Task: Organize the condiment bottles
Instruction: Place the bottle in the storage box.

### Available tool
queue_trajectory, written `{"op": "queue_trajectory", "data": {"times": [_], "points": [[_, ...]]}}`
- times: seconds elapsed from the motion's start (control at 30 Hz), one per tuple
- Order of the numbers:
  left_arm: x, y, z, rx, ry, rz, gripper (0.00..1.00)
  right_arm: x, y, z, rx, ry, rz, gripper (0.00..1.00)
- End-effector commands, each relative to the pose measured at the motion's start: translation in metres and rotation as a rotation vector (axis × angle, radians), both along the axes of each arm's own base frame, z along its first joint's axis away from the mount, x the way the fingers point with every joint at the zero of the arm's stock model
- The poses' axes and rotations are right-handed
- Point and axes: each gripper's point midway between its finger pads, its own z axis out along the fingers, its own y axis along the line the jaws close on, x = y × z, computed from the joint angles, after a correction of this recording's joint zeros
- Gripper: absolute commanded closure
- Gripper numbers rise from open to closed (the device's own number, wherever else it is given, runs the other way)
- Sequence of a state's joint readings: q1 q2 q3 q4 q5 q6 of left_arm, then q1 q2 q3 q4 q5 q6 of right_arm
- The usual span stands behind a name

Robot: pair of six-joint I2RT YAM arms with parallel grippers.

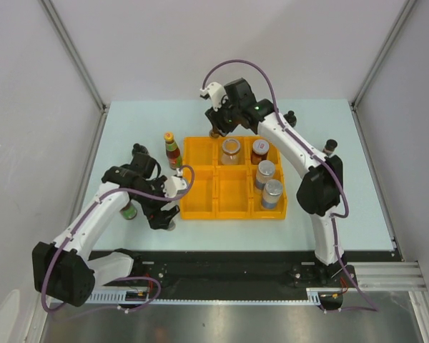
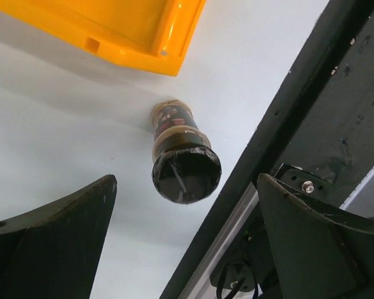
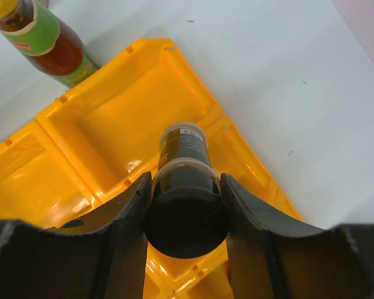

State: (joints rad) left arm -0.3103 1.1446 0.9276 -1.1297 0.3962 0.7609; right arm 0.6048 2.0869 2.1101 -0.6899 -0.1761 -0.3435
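Table [image 2: 62, 124]: jar [image 2: 176, 134] beneath left hand [image 2: 187, 178].

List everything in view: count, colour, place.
Table: one, pale blue-white.
Six-compartment plastic tray: one, yellow-orange, table centre.
Clear silver-lidded jar: one, far middle compartment.
Dark red-topped jar: one, far right compartment.
Silver-lidded jars: two, near right compartment.
Slim sauce bottle: one, red-green label, standing left of tray.
Black-capped spice jar: one, on table by tray's corner.
Black-capped dark jar: one, held over tray.
Green-labelled bottle: one, partly hidden under left arm.
Left gripper: black, open.
Right gripper: black, shut on dark jar.
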Motion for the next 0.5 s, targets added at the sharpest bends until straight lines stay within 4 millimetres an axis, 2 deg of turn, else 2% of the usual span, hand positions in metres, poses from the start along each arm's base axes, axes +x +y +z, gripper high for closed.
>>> {"op": "queue_trajectory", "data": {"times": [0.0, 0.1, 0.17, 0.2, 0.27, 0.3, 0.4, 0.47], "points": [[0.009, -0.006, -0.007, -0.005, -0.025, 0.027, 0.00, 0.007, 0.027, 0.006, 0.046, -0.028, 0.031, 1.00], [0.010, -0.009, -0.014, -0.007, -0.013, 0.028, 0.00, 0.012, 0.033, -0.003, 0.042, -0.012, 0.030, 1.00], [0.010, -0.011, -0.018, -0.009, -0.001, 0.026, 0.08, 0.014, 0.036, -0.017, 0.032, 0.010, 0.034, 1.00], [0.010, -0.012, -0.019, -0.014, 0.005, 0.026, 0.18, 0.015, 0.037, -0.021, 0.032, 0.016, 0.035, 1.00], [0.010, -0.013, -0.021, -0.013, 0.006, 0.020, 0.30, 0.014, 0.040, -0.031, 0.023, 0.032, 0.042, 1.00], [0.010, -0.013, -0.022, -0.010, 0.010, 0.020, 0.41, 0.013, 0.042, -0.034, 0.017, 0.034, 0.046, 1.00], [0.011, -0.014, -0.023, -0.012, 0.008, 0.017, 0.63, 0.010, 0.044, -0.050, -0.007, 0.059, 0.055, 1.00], [0.010, -0.014, -0.024, -0.016, 0.012, 0.013, 0.72, 0.011, 0.046, -0.059, -0.012, 0.070, 0.057, 1.00]]}}
